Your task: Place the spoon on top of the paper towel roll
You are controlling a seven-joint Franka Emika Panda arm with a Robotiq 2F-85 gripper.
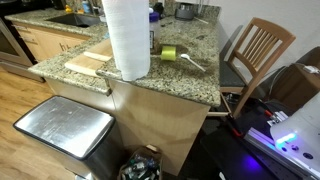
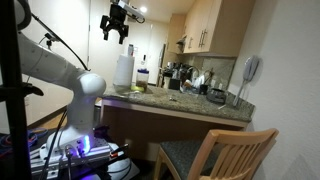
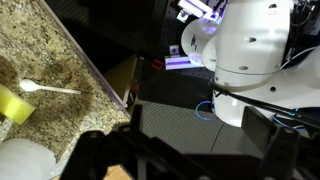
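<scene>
Black two-finger pincer [image 2: 116, 36] hanging up high, spread open and holding nothing.

From where I'm standing it's way up in the air off to the side of the tall white paper towel roll [image 2: 124, 70], not touching it or anything else, and in an exterior view its fingers are clearly apart. Small white spoon [image 1: 190, 62] with the thin handle is lying flat on the speckled granite countertop [image 1: 190, 88], just beside a yellow-green cylinder [image 1: 168, 53] and a little way off from the roll, which stands upright near the counter's edge. Flat pale wooden board [image 1: 88, 63] sits on the other side of the roll. Wrist view shows the spoon down there too, with the pincer's tips just dark shapes at the bottom edge.
</scene>
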